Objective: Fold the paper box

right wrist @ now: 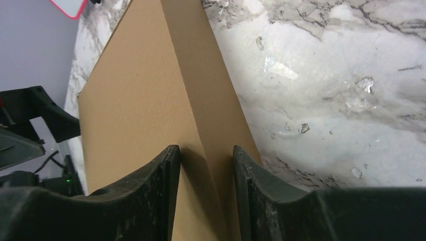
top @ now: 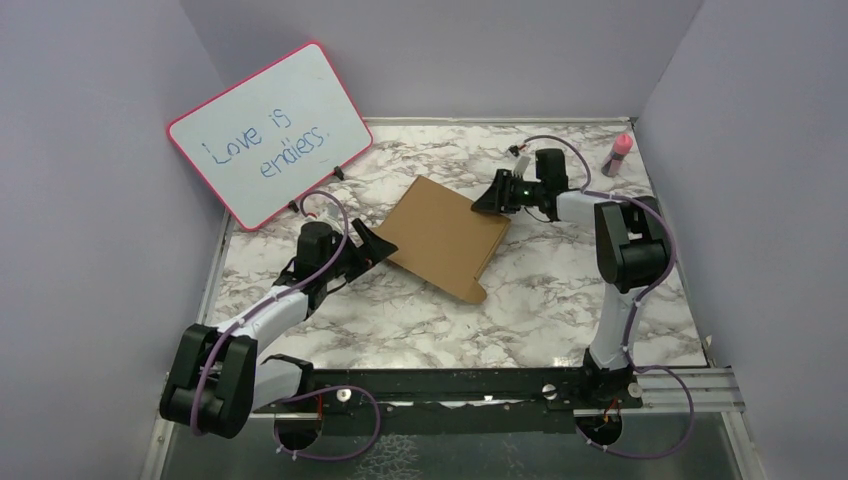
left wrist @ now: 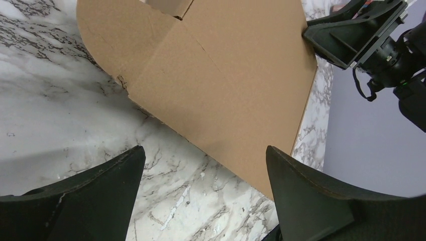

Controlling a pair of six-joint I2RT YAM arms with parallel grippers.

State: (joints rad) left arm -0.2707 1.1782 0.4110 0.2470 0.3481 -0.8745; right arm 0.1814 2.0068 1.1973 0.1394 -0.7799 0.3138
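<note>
- Mid-table on the marble: paper box (top: 440, 235), plain brown cardboard, folded into a shallow flat slab, turned corner-on to the arms.
- Tilted, partly up off the table (top: 560, 290), with a small flap poking out at the near corner.
- Crease lines and one torn-looking notch on the top face, seen from the left wrist.
- At the box's far right corner: right gripper (top: 490, 200), low over the table.
- From the right wrist: right gripper (right wrist: 203, 150) straddling a raised folded edge of the box, fingers (right wrist: 155, 191) drawn in close, only cardboard in the narrow gap.
- Real pinch or just near contact: cannot tell.
- At the box's left edge: left gripper (top: 378, 245), spread wide, holding nothing.
- From the left wrist: one fingertip (left wrist: 286, 170) at the cardboard's edge, the other over bare marble; touching or not, cannot tell.
- Further out, back left: pink-framed whiteboard (top: 270, 135), propped at a tilt, "Love is endless" handwritten in blue.
- Back right corner: small pink bottle (top: 618, 153), upright, well apart from the box.
- All round: plain lilac walls (top: 450, 50) on three sides.
</note>
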